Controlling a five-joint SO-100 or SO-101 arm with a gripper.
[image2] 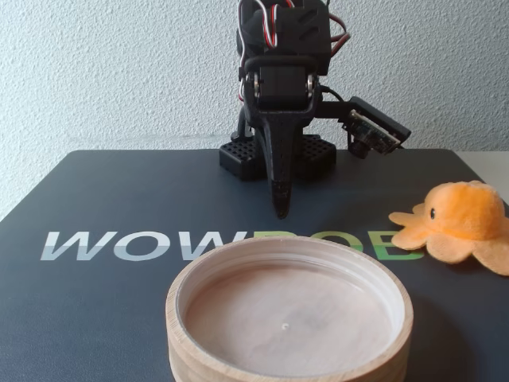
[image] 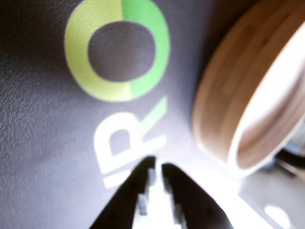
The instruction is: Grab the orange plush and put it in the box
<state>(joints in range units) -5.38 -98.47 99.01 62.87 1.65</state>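
Observation:
The orange plush point(image2: 457, 223), a small octopus with flat tentacles, lies on the dark mat at the right in the fixed view; it is out of the wrist view. The box point(image2: 178, 309), a round light-wood tray, sits empty at the front centre; in the wrist view its outer wall point(image: 228, 95) fills the right side. My gripper point(image2: 280, 208) points straight down just above the mat behind the box, left of the plush and apart from it. Its black fingers point(image: 155, 168) are slightly open with nothing between them.
The dark mat point(image2: 95, 199) carries large "WOWROBO" lettering point(image2: 119, 245); its green O point(image: 119, 50) shows in the wrist view. The arm's black base point(image2: 238, 159) stands at the mat's far edge before a white textured wall.

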